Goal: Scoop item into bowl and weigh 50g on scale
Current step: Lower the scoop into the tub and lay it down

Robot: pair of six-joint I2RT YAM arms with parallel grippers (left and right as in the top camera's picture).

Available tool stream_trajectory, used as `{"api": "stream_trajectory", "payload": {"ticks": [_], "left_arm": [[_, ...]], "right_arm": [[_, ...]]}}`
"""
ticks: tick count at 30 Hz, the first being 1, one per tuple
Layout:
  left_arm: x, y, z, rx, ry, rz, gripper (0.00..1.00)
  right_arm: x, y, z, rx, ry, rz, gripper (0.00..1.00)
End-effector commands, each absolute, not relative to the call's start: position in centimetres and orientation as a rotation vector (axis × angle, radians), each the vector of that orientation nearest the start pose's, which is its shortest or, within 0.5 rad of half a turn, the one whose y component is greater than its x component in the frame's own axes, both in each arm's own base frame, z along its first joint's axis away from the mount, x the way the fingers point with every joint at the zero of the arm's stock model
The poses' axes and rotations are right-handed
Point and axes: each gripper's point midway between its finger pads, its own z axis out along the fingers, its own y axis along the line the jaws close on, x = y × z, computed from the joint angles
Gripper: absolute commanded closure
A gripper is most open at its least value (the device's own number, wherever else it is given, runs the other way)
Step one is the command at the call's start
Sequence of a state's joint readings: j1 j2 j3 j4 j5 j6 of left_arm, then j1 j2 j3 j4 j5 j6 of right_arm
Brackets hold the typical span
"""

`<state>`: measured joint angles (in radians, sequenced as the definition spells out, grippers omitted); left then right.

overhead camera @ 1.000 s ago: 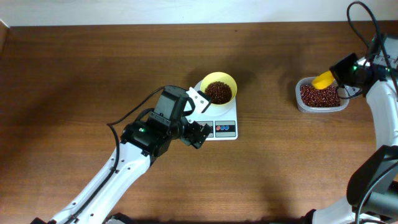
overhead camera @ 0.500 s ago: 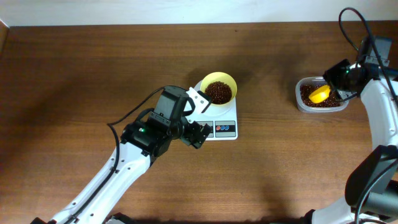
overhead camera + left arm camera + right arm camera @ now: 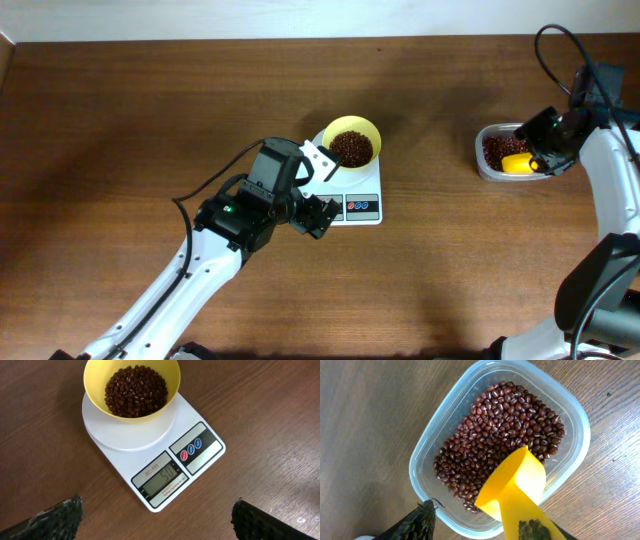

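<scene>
Left arm is stretched in from the lower left. The left gripper (image 3: 322, 188) is held well above the table beside the scale (image 3: 125, 442) with jaws fully spread and nothing between them.

Right arm is bent over the far-right tub (image 3: 580, 435). The right gripper (image 3: 479, 525) is parted: a gap is seen between one finger and the scoop (image 3: 515, 482), so no grip is made.

The round yellow plastic bowl (image 3: 95, 385) is centred on the scale's white round platform and partly filled with beans (image 3: 136, 390), which are small, oval and dark red-brown. 50 is shown on the display (image 3: 162, 479).

More beans are held in the clear, rounded-rectangle tub. The yellow scoop is rested in it, mouth down on the heap.

The wooden table (image 3: 150, 100) is dark brown and grained.
</scene>
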<state>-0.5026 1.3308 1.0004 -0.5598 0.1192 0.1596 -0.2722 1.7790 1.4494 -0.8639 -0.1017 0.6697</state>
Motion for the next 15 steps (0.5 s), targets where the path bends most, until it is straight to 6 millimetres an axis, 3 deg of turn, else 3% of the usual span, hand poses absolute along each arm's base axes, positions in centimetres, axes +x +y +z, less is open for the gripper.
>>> {"api": "stream_trajectory", "payload": {"ticks": [1, 10, 15], "left_arm": [[30.7, -19.2, 16.4, 0.834, 2.310, -0.310, 0.01], [30.7, -19.2, 16.4, 0.834, 2.310, -0.310, 0.01], [30.7, -19.2, 16.4, 0.834, 2.310, -0.310, 0.01]], "right_arm": [[40.2, -8.9, 12.6, 1.176, 2.518, 0.235, 0.43], [40.2, -7.3, 12.7, 1.083, 2.574, 0.346, 0.41], [37.0, -6.3, 11.7, 1.076, 2.726, 0.342, 0.39]]}}
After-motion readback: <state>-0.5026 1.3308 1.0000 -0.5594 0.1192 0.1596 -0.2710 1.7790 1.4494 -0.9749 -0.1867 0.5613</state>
